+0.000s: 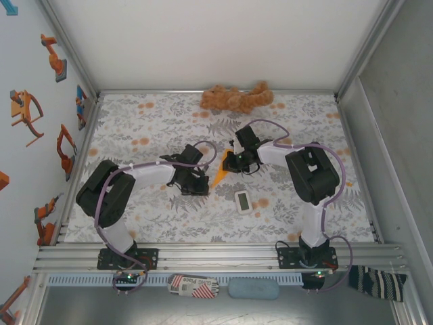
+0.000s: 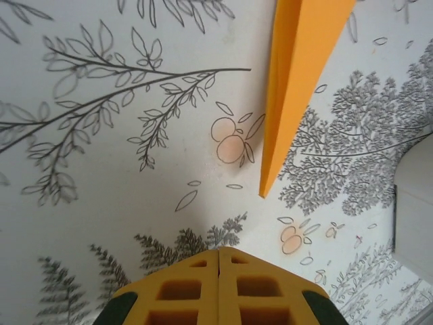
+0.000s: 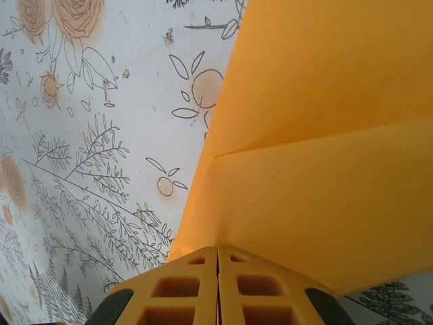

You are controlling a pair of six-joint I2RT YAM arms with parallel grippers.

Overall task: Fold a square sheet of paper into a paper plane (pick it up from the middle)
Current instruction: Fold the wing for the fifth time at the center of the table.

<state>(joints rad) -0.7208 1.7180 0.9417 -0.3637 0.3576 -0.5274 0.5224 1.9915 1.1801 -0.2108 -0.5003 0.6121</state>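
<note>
Qty: 1 paper plane point(image 1: 219, 177), 1 white rectangular device point(image 1: 243, 201), 1 brown plush toy point(image 1: 237, 99), 2 arms.
L pincer point(image 2: 218, 256): fully closed, nothing in it, low over worktop point(image 1: 135, 203), facing plane tip, apart from it.
R pincer point(image 3: 218, 252): closed on plane's wide end; dart points toward L arm.
Both arms elbow-bent, reaching inward to centre.
Device near plane, on near side; toy at far edge.
Worktop: floral-print cover, alu frame, white walls, orange robot stickers on L wall

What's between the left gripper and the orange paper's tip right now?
Bare floral tablecloth lies between the shut left gripper and the tip of the orange paper, seen in the left wrist view.
</note>
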